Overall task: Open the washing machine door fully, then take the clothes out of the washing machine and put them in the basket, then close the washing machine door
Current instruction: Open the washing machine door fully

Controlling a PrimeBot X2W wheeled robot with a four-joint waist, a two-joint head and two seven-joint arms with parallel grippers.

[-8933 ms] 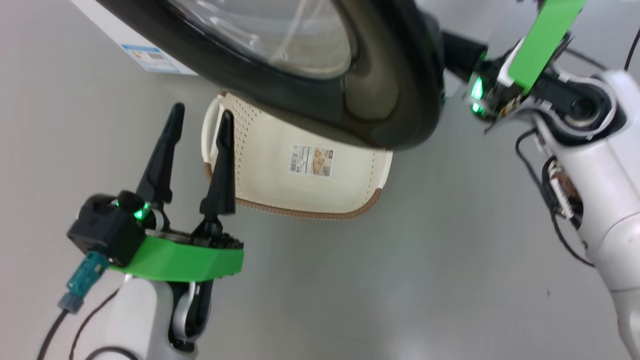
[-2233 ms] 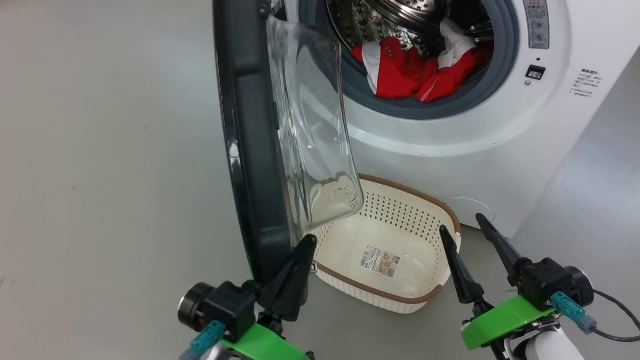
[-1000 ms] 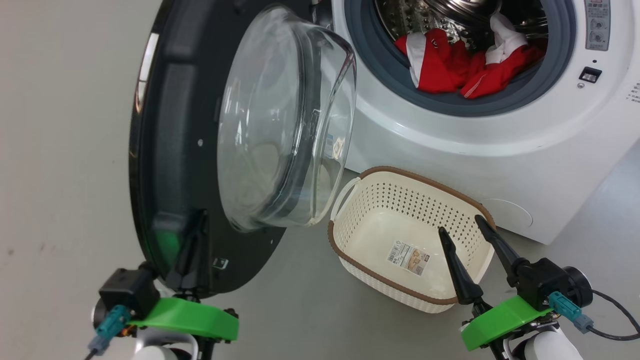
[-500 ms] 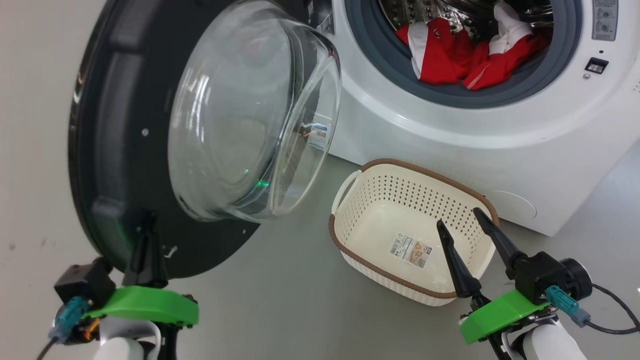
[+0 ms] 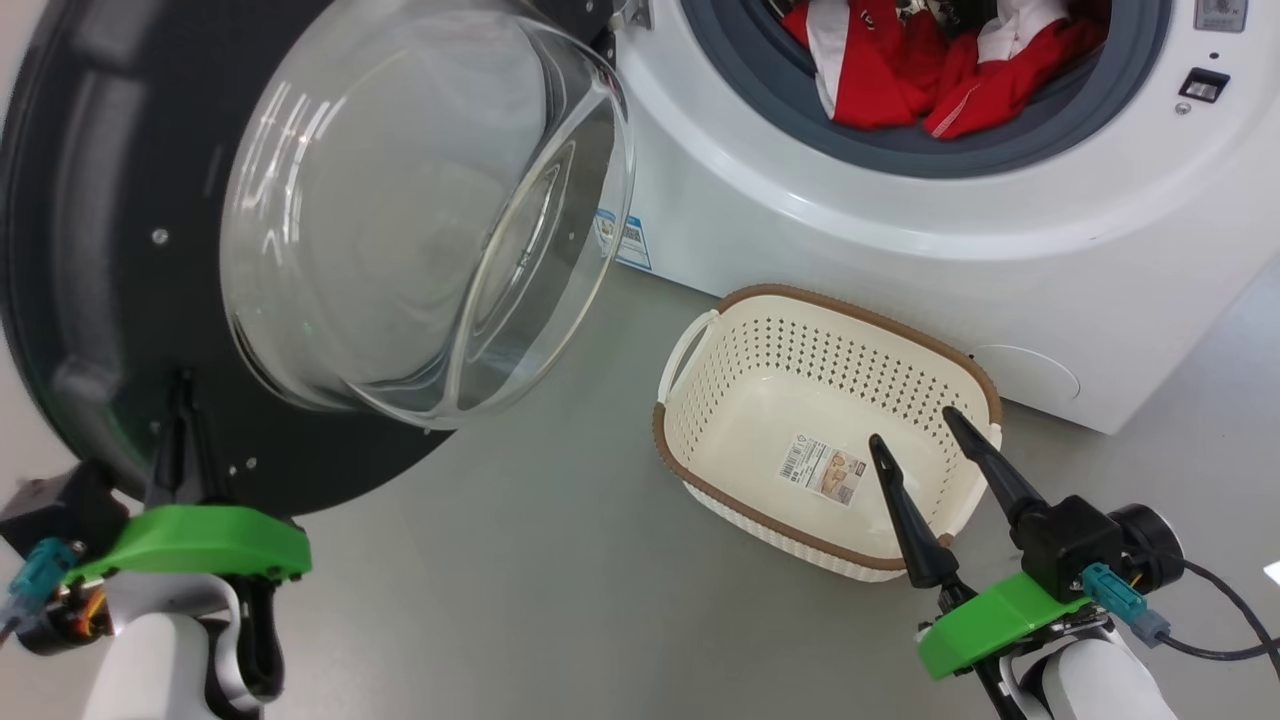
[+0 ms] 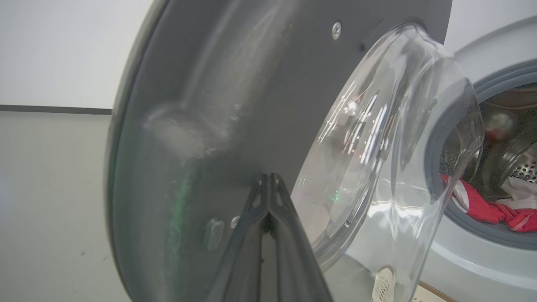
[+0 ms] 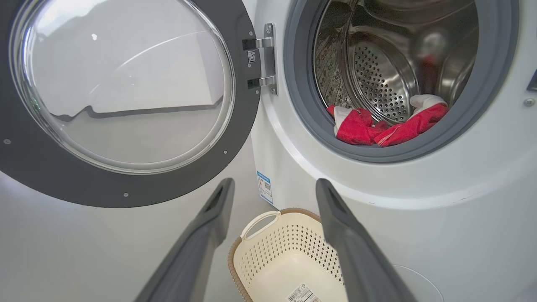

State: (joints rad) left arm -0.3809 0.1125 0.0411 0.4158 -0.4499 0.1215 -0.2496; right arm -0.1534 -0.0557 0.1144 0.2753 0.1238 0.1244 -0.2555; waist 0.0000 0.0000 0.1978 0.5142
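Two grippers in head view. L gripper sits lower left, its fingers pressed together w/ nothing btwn them. Tips lie against the dark inner face of the washing machine door, just below the glass bowl. L wrist view agrees: both fingers meet in one point on that face. R gripper sits lower right, fingers spread wide, holding nothing. In head view its tips overlap the near right corner of the basket; can't tell if they touch it.

Door is swung wide to the left of the washing machine, hung on its hinge, inner side toward the robot. The bowl bulges out & covers the machine's lower left corner in head view. A blue label shows right at the bowl's edge, partly through the glass.

Clothes: red w/ white panels, lying at the front bottom of the drum, spilling onto the grey gasket. In R wrist view the drum mouth is in plain sight above the spread fingers.

Basket stands upright on the grey floor, just in front of the machine, below the drum mouth. A paper label lies on its bottom. One white handle faces the door side. A round cover on the machine's lower right is near the basket's far corner.
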